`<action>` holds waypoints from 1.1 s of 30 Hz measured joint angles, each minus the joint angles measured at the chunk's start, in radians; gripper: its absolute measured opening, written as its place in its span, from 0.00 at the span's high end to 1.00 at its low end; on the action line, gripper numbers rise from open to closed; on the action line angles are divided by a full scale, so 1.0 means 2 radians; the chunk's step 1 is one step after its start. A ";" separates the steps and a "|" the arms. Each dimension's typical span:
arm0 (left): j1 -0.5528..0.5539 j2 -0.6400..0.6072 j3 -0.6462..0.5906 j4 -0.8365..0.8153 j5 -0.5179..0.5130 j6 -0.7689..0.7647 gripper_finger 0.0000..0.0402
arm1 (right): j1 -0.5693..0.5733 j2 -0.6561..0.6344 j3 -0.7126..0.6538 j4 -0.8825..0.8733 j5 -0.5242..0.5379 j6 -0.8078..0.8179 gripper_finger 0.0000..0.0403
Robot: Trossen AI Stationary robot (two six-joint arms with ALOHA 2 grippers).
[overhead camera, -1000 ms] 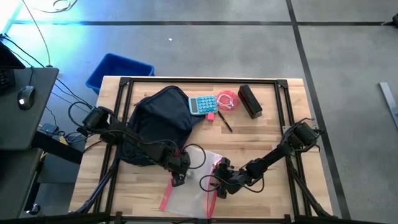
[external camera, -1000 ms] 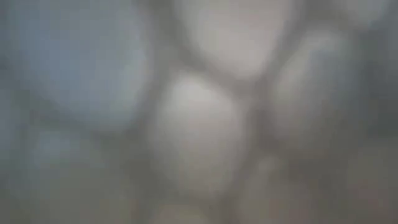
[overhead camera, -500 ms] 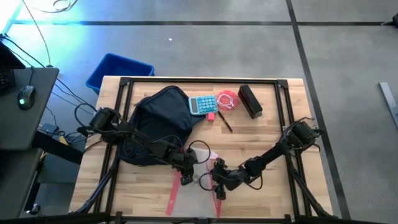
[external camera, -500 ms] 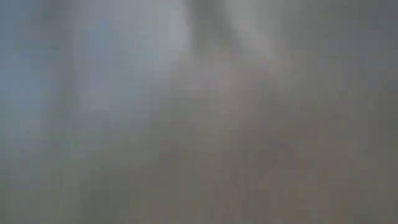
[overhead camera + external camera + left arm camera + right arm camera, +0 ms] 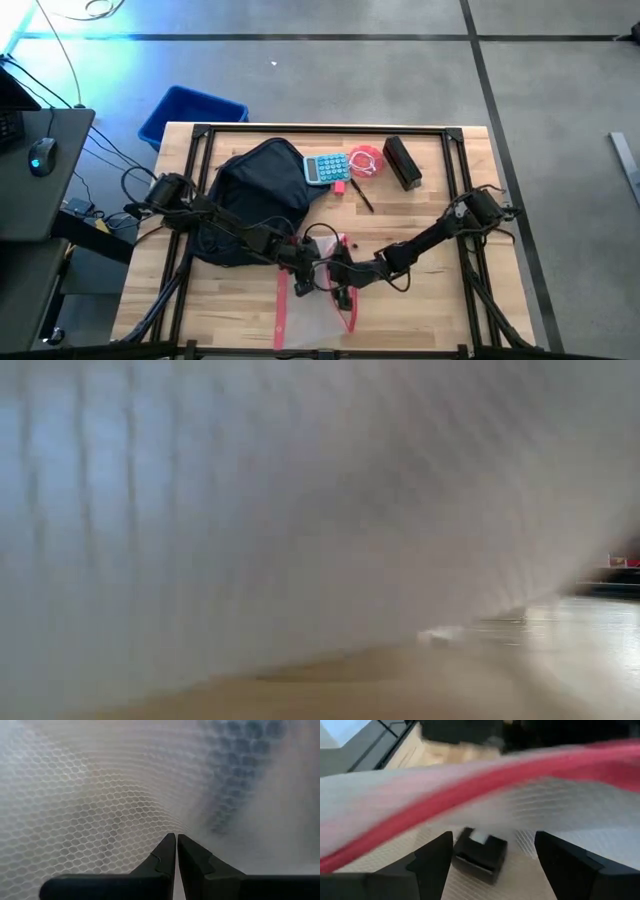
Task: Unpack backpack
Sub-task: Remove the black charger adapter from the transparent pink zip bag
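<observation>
The dark navy backpack [image 5: 255,195] lies on the table's left half, its zipper side up. A clear bubble-wrap pouch [image 5: 312,310] with red edge strips lies near the table's near edge and fills the low view [image 5: 300,510]. My left gripper [image 5: 303,280] is at the pouch's far end, shut on the wrap [image 5: 100,795]. My right gripper [image 5: 338,280] is close beside it on the right, open [image 5: 495,840]. Its fingers stand apart over the pouch [image 5: 560,815], behind a red strip [image 5: 470,790]; whether they touch it I cannot tell. My left gripper pinches the bubble-wrap pouch between its two fingers at the pouch's far end [image 5: 172,827]. One layer or several, I cannot tell. The wrap spreads out beyond the fingertips toward the near edge.
Along the far edge lie a teal calculator [image 5: 326,167], a pink coil [image 5: 366,161], a black rectangular box [image 5: 402,162] and a dark pen [image 5: 360,195]. A bright blue bin [image 5: 190,112] stands on the floor beyond the far left corner. A desk with a mouse is left of the table.
My left gripper has moved right, away from the backpack. My right gripper has moved left and a little toward the far edge, closing on the left one. The pouch has turned, its red strips now running near-to-far.
</observation>
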 joint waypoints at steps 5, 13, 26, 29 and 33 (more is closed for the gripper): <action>0.000 0.006 0.000 -0.002 0.002 -0.003 1.00 | -0.003 0.000 0.008 -0.053 -0.026 -0.009 0.27; 0.003 -0.005 0.000 -0.020 -0.005 0.006 1.00 | -0.003 0.016 0.007 -0.030 -0.060 -0.038 0.29; 0.007 -0.030 0.022 -0.093 -0.003 0.007 1.00 | -0.005 0.068 0.046 0.005 -0.047 -0.017 0.33; 0.007 -0.051 0.045 -0.151 0.015 0.024 1.00 | -0.006 0.068 0.045 -0.003 -0.045 0.002 0.35; 0.005 -0.071 0.064 -0.197 0.058 0.024 1.00 | -0.006 0.068 0.045 -0.012 -0.045 0.015 0.43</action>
